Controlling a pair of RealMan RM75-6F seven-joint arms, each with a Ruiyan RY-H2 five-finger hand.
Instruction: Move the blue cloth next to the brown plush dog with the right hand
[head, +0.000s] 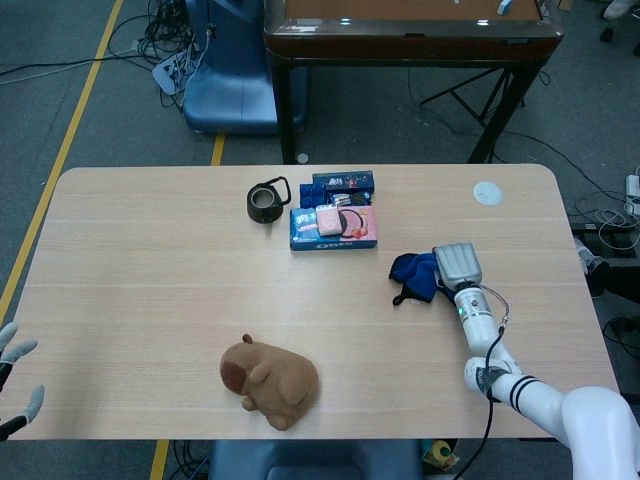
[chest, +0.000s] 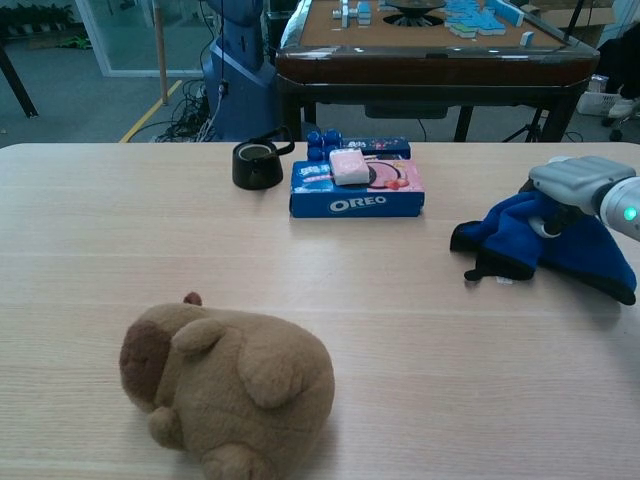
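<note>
Currently right hand sits on the cloth at bench right side, fingers apparently gripping it, partly hidden. Dog lies well apart, near front edge. Left hand fingers spread.

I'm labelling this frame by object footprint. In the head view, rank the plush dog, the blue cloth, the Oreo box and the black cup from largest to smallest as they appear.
1. Plush dog
2. Oreo box, close to the dog, so that order is unsure
3. Blue cloth, partly hidden under the right robot hand
4. Black cup
</note>
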